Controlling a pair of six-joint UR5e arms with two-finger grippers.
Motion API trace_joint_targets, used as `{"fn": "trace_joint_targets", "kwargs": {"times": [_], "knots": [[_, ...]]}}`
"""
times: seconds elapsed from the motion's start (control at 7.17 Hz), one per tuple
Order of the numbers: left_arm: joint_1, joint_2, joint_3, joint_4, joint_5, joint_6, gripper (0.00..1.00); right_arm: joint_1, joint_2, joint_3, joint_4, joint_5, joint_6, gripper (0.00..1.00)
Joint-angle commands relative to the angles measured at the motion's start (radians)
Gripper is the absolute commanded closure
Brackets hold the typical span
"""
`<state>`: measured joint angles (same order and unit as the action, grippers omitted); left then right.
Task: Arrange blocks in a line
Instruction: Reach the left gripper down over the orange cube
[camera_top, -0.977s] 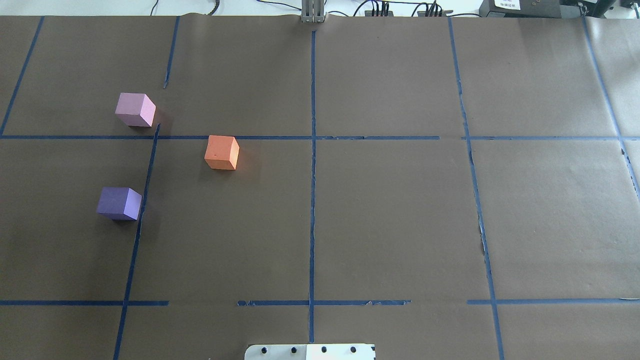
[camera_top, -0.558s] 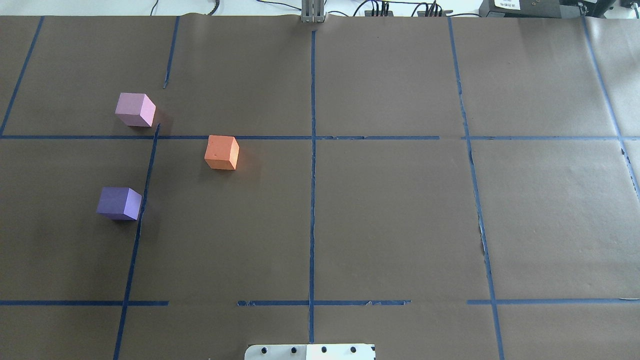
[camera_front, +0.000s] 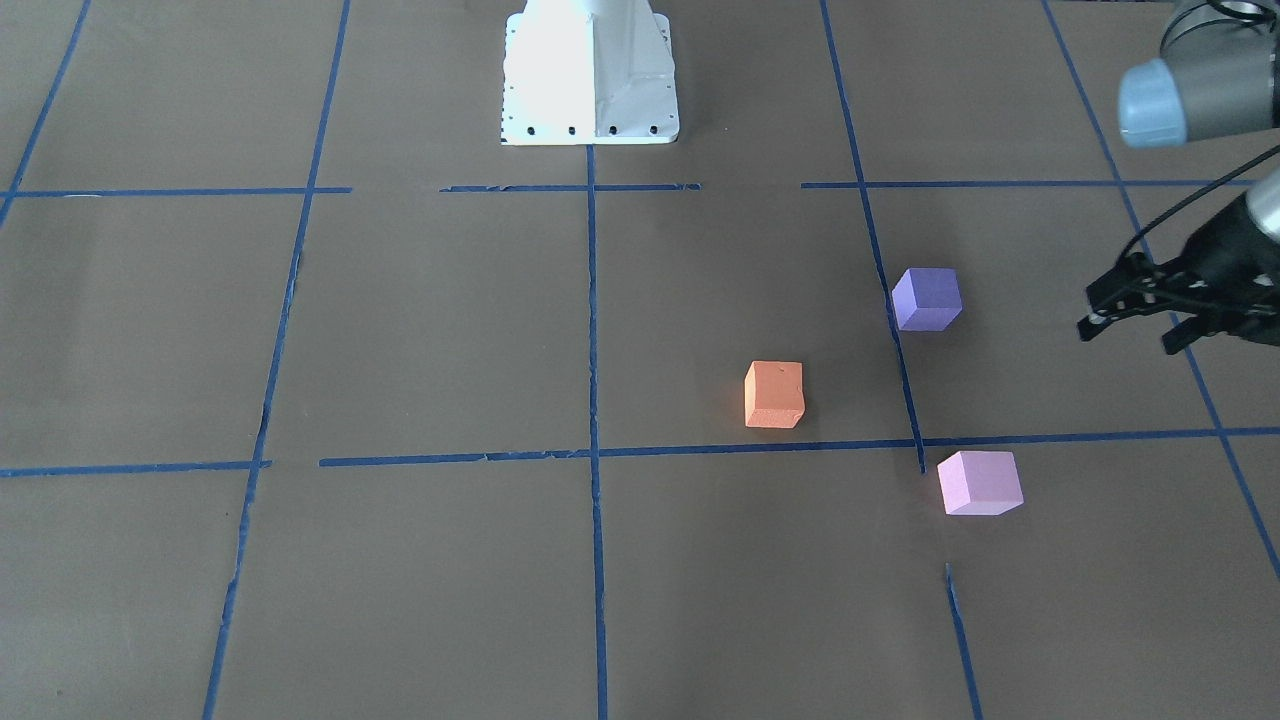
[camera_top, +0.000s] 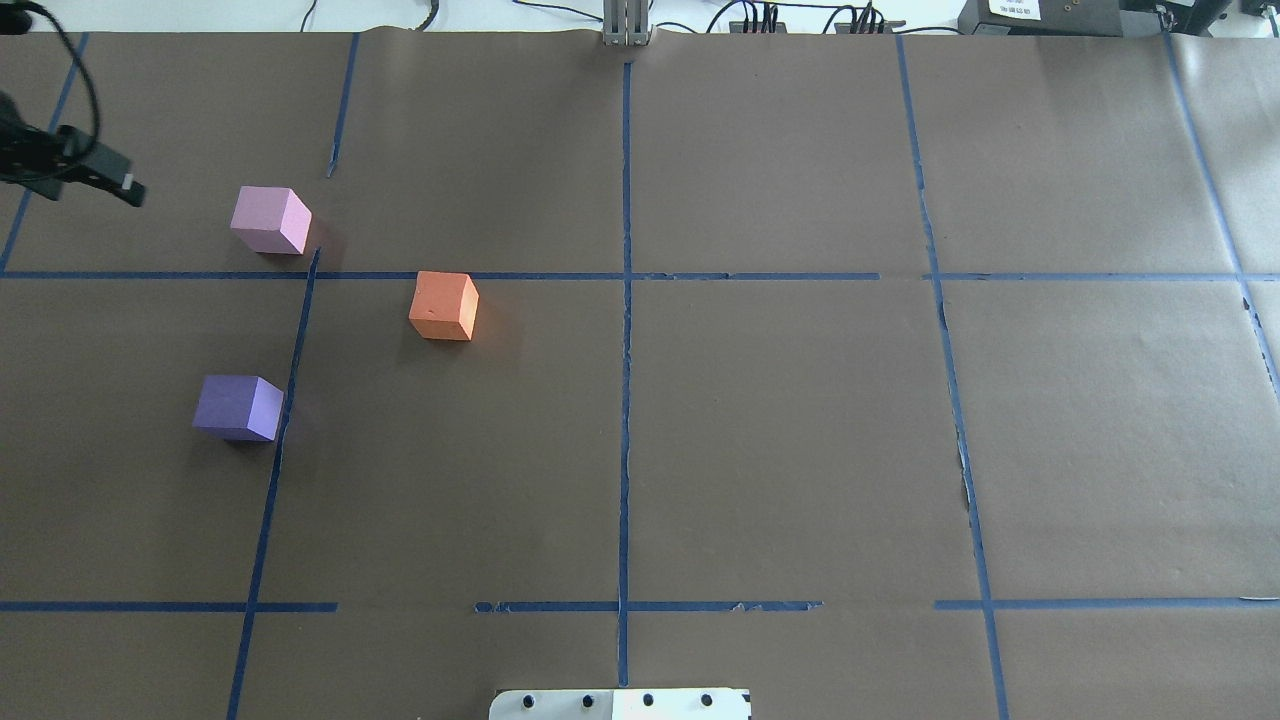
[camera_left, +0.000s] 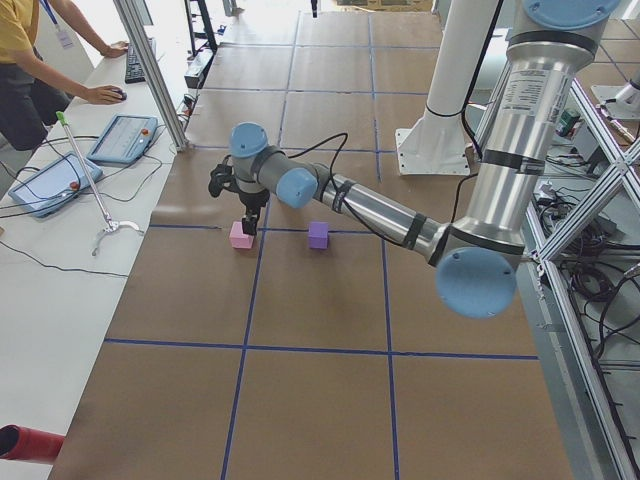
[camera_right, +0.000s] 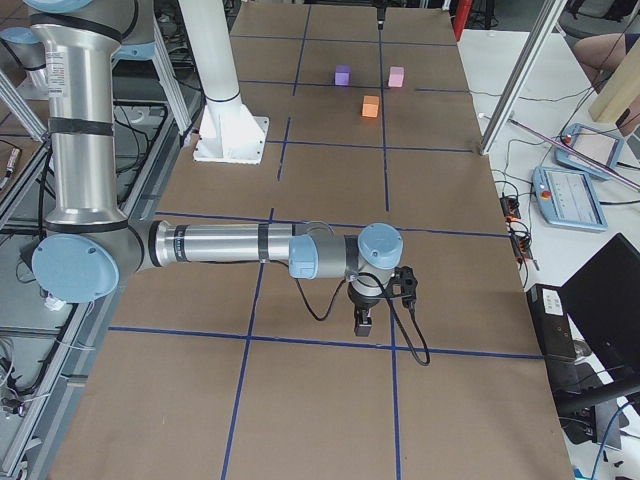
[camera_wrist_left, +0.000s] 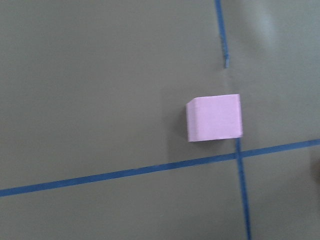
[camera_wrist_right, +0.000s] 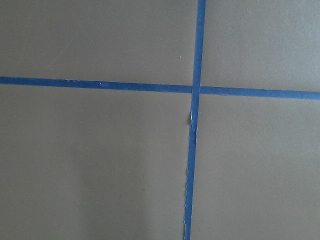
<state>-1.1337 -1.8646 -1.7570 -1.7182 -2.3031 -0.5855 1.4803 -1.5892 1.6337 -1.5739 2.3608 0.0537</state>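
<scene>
Three cubes lie apart on the brown table. The pale pink block (camera_top: 270, 220) is farthest back. The orange block (camera_top: 443, 305) is to its right and the violet-purple block (camera_top: 238, 407) is nearer to me. My left gripper (camera_front: 1128, 336) hovers open and empty left of the pink block and enters the overhead view at its left edge (camera_top: 105, 178). The left wrist view shows the pink block (camera_wrist_left: 215, 117) by a tape crossing. My right gripper (camera_right: 362, 322) hangs over bare table far from the blocks. It shows only in the exterior right view, so I cannot tell whether it is open.
Blue tape lines (camera_top: 625, 400) divide the brown paper into squares. The robot's white base plate (camera_top: 620, 703) sits at the near middle edge. An operator (camera_left: 30, 80) and tablets (camera_left: 122, 138) are at a side desk beyond the table's far edge.
My left gripper has come into the overhead view at the far left edge, near the pink block. The three blocks have not moved.
</scene>
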Motion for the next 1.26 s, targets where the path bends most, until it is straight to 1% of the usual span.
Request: {"fn": "trace_joint_targets", "kwargs": {"times": [0.0, 0.14, 0.28, 0.42, 0.56, 0.7, 0.98, 1.12], "knots": [[0.266, -0.198, 0.037, 0.011, 0.118, -0.198, 0.00, 0.000, 0.000, 0.000, 0.000, 0.000, 0.000, 0.00], [0.329, -0.249, 0.074, 0.009, 0.163, -0.309, 0.00, 0.000, 0.000, 0.000, -0.001, 0.000, 0.000, 0.00], [0.369, -0.296, 0.112, 0.009, 0.203, -0.382, 0.00, 0.000, 0.000, 0.000, -0.001, 0.000, 0.000, 0.00], [0.393, -0.303, 0.134, 0.003, 0.215, -0.384, 0.00, 0.000, 0.000, 0.000, 0.000, 0.000, 0.000, 0.00], [0.397, -0.303, 0.149, 0.006, 0.281, -0.385, 0.00, 0.000, 0.000, 0.000, -0.001, 0.000, 0.000, 0.00], [0.403, -0.303, 0.171, 0.002, 0.306, -0.439, 0.00, 0.000, 0.000, 0.000, 0.000, 0.000, 0.000, 0.00], [0.416, -0.306, 0.197, -0.008, 0.317, -0.470, 0.00, 0.000, 0.000, 0.000, -0.001, 0.000, 0.000, 0.00], [0.425, -0.312, 0.226, -0.018, 0.326, -0.473, 0.00, 0.000, 0.000, 0.000, -0.001, 0.000, 0.000, 0.00]]}}
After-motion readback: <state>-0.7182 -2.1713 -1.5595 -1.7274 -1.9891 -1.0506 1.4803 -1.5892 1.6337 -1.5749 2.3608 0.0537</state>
